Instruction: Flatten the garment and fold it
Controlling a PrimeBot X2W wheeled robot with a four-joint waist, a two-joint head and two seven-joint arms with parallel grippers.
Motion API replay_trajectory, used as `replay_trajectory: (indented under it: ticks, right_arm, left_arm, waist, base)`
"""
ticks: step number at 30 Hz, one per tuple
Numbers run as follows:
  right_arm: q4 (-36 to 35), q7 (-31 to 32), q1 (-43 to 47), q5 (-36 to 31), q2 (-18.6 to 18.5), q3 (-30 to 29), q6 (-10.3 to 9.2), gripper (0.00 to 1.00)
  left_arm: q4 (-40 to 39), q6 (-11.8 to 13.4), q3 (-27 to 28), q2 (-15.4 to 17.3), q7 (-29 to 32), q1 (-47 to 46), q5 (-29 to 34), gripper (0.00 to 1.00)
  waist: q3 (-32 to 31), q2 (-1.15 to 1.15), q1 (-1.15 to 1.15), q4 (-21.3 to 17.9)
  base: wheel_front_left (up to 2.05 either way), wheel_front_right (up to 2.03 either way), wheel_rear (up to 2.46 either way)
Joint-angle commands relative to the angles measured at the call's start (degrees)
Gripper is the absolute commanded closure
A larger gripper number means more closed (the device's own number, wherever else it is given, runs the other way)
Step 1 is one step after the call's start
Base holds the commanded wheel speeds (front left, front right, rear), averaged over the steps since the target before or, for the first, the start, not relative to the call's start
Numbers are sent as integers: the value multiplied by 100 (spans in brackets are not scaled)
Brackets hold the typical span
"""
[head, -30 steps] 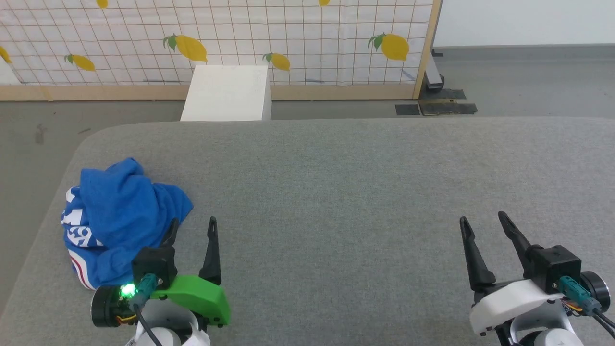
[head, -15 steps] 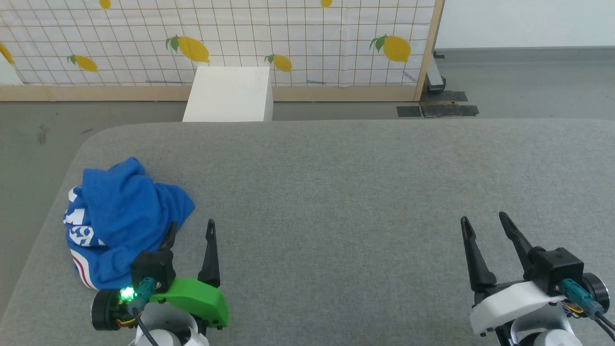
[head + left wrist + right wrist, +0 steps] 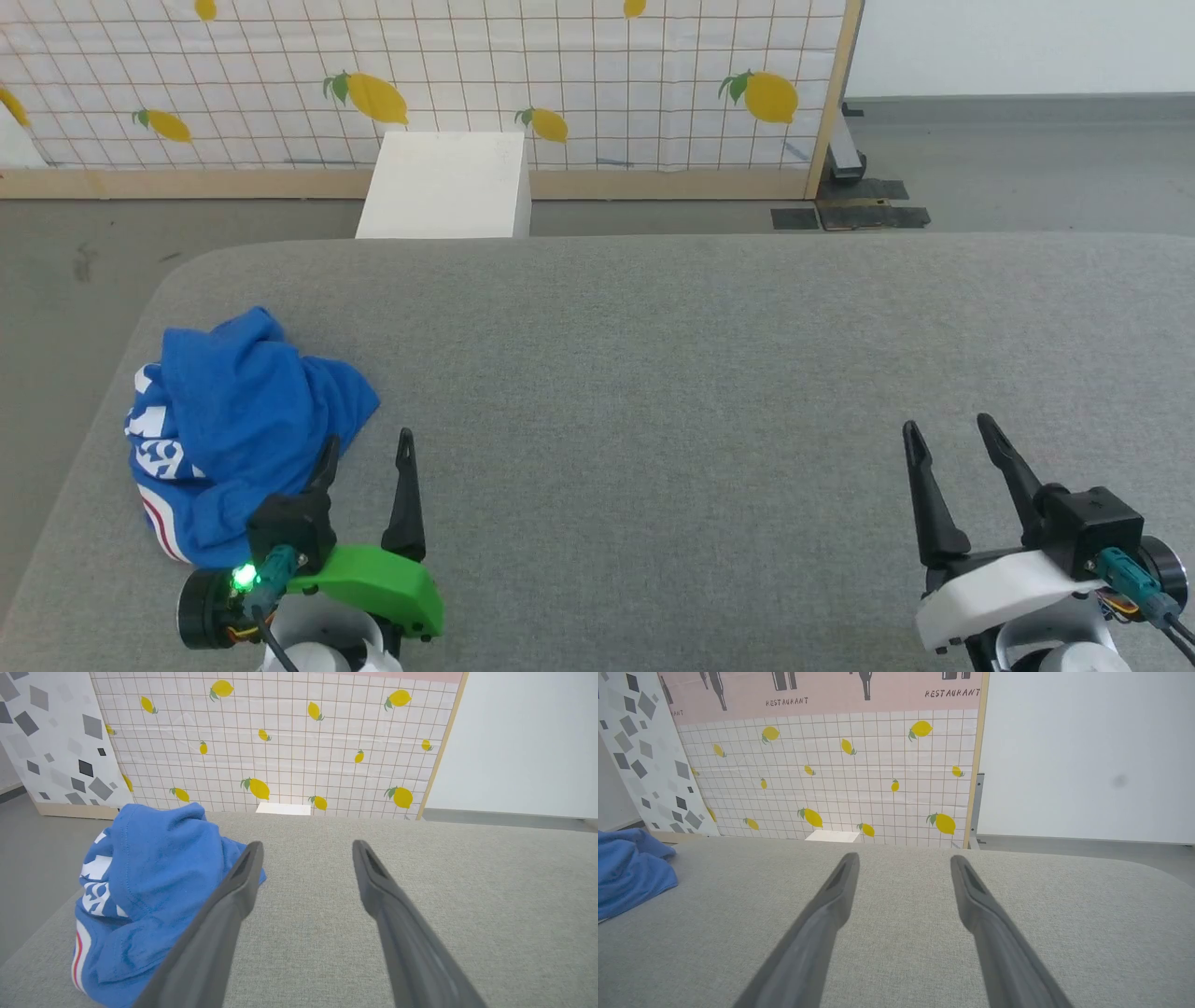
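- Your left gripper, two long dark fingers on a green mount, stands spread wide and holds nothing. Its outer finger appears right along the near edge of the garment, a royal-blue knit jersey T-shirt with white lettering and white trim carrying a red stripe. That finger is held up clear of the cloth.
- Your right gripper, the same dark fingers on a white mount, is equally spread and empty. It is well apart from the shirt, over bare upholstery.
- The garment sits crumpled in a heap at the left end of the broad grey woven-fabric surface, near its rounded corner. The print partly shows on the side facing the edge.
- Expect it to handle as light, limp and stretchy. It will sag, drag and bunch rather than keep its shape, and the rough fabric beneath will likely cling to it.
- Nothing is flattened yet. A sensible hold is a seamed edge: the striped trim low at the heap's near left, or the loose blue flap on its right. Pinch a single layer if you can.
- The risks are grabbing several layers at once, or pulling the shirt off the nearby edge.
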Motion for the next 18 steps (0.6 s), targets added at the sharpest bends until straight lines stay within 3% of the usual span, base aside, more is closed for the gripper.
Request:
replay_trajectory:
  ticks: [1,18]
  right_arm:
    - [30,-59,7,58,12,-15,-6,0]
    - [152,-259,11,150,15,-51,-7,0]
  left_arm:
    - [40,38,-25,53,-59,-106,-53,0]
    - [261,120,-148,89,-260,-150,-255,0]
  waist:
    - [-3,19,0,3]
    - [-56,23,0,24]
  base:
    - [0,0,0]
    - [0,0,0]
